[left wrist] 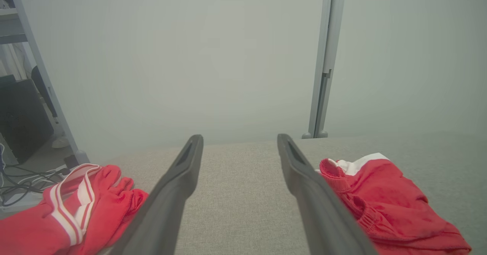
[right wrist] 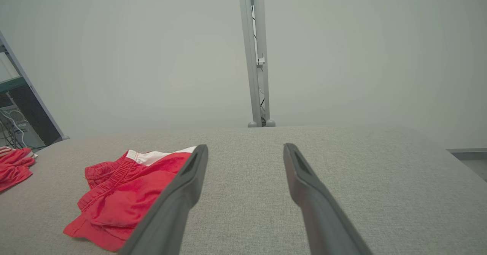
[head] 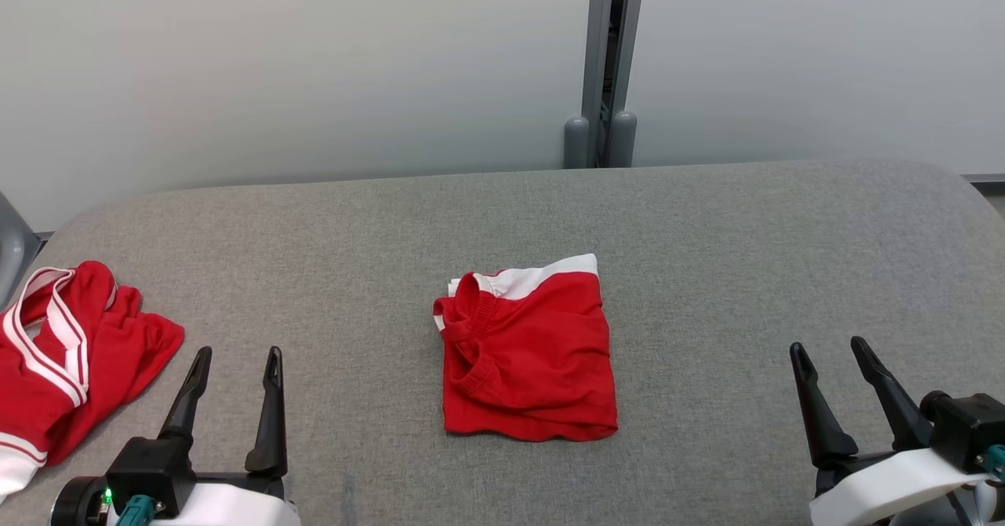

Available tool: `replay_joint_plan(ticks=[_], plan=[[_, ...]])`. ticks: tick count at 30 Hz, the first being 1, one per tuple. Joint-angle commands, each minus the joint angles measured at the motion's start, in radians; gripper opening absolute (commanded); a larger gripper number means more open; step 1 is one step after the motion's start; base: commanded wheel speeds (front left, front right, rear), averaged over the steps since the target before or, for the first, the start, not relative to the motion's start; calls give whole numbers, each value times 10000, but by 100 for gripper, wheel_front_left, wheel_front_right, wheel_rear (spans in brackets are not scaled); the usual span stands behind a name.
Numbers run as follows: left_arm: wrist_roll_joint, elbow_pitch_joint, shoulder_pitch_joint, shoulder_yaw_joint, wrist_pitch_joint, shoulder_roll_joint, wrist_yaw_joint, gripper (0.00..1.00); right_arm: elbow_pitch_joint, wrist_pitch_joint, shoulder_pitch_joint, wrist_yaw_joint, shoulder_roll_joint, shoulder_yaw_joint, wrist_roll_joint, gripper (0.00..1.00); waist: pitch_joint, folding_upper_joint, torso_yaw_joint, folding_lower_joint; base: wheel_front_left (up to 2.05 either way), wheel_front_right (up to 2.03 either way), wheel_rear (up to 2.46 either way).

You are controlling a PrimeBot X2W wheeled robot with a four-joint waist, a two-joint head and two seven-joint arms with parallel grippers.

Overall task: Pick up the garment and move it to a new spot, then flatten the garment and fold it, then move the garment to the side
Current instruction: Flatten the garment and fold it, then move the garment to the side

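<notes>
At the middle of the grey bench [head: 707, 220]: the red garment [head: 528, 349], folded into a compact square, white band along the far edge, gathered hem bunched at its left side. Flat enough, though a little wrinkled toward the near edge. Pick-up, flattening and folding apparently done; only the move to the side left.

Left pincer [head: 239, 353] released, fingers spread and holding nothing, raised at the near left, well apart from the fold. Right pincer [head: 827, 345] likewise released and empty, at the near right, also well apart.

Off at the left edge, a second red garment [head: 71, 345] with white stripes, crumpled, not touching the folded one. Bare bench to the right of the fold, so probably room there for setting it aside.
</notes>
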Motion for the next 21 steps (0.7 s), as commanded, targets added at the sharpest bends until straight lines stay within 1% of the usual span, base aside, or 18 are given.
replay_joint_plan(ticks=[1,21], plan=[[-11,-19,58,51,-38,72,24,100,-63,34,36,5,-6,-33,-51,100,3,-1,9,0,0,0,0],[-185,-23,-25,74,-153,123,168,100,-4,141,55,4,16,-4,14,100,113,-1,160,0,0,0,0]])
